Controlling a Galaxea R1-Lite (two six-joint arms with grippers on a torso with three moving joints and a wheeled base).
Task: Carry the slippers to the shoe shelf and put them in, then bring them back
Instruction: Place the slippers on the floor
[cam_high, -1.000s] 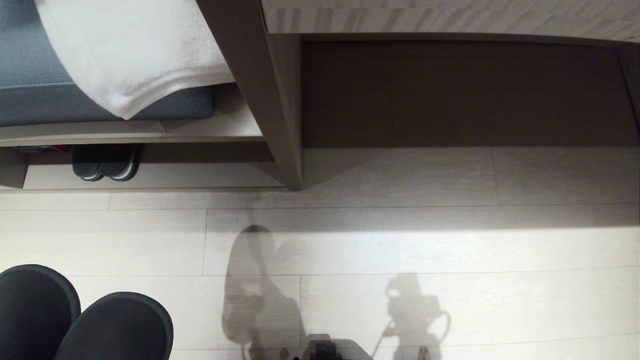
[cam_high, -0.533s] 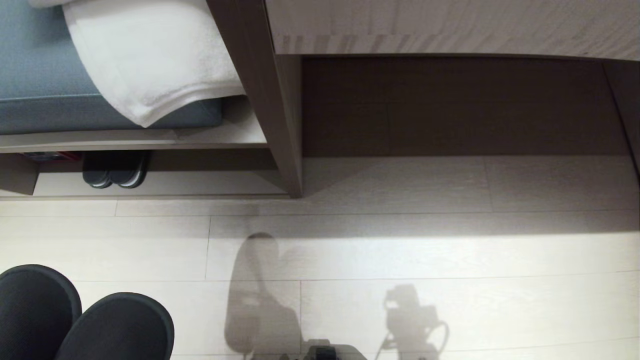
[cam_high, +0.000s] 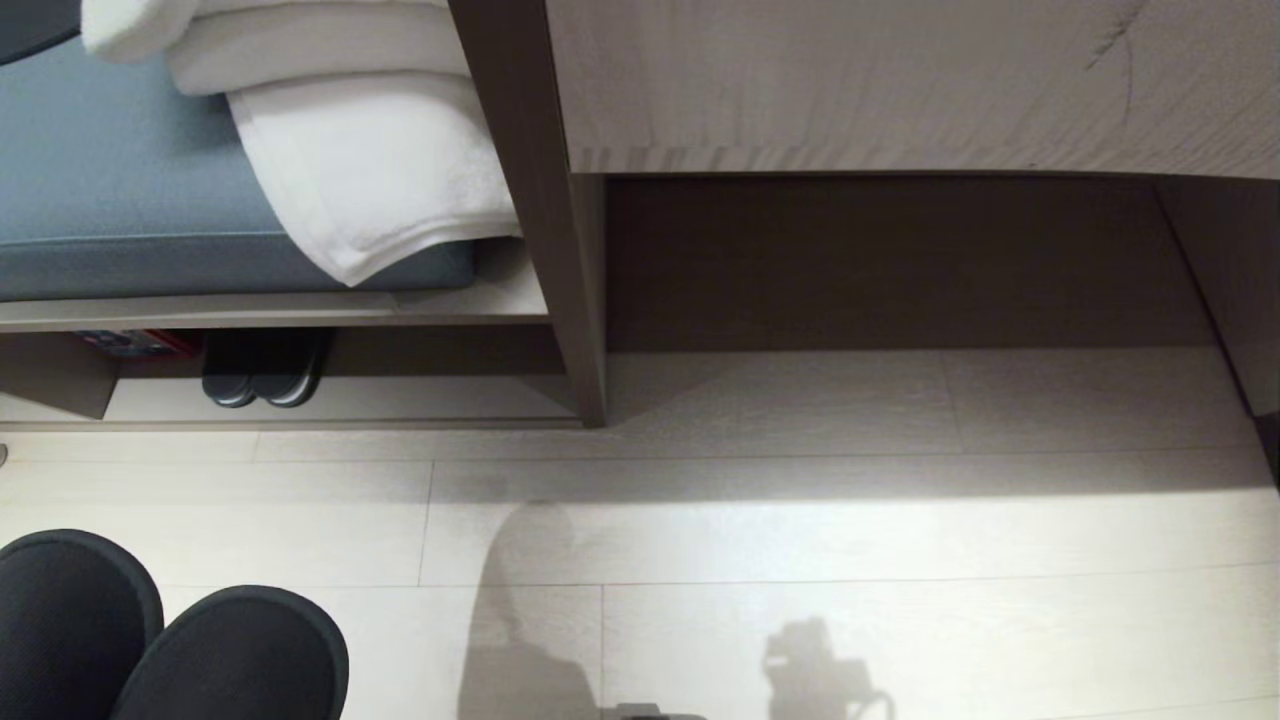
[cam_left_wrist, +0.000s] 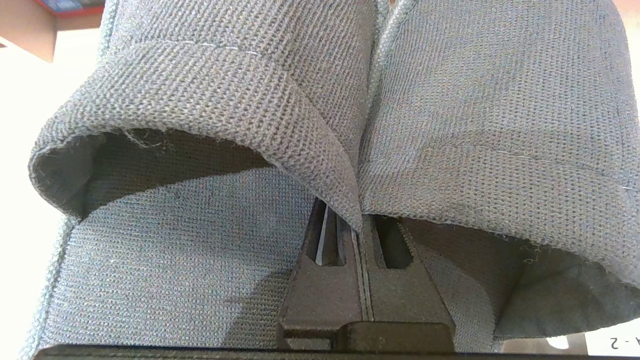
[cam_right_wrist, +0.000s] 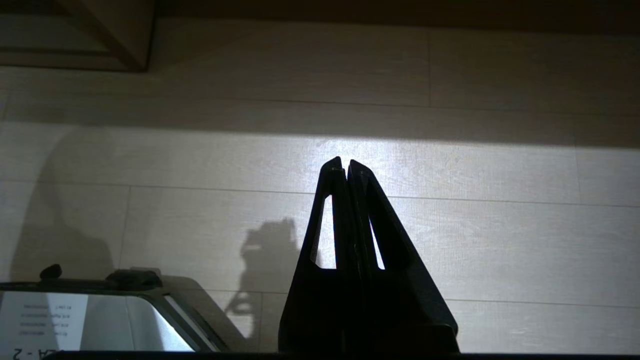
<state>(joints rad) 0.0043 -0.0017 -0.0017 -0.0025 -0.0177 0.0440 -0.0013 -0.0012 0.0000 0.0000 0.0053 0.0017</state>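
Down at your left in the head view, the slippers (cam_high: 170, 640) hang pinched together in the left gripper (cam_left_wrist: 357, 225); right gripper (cam_right_wrist: 346, 167) closed, empty. You're mid-carry, I'd judge: next, line up on the shoe shelf (cam_high: 330, 425). Legible writing: "A - 2", upside down
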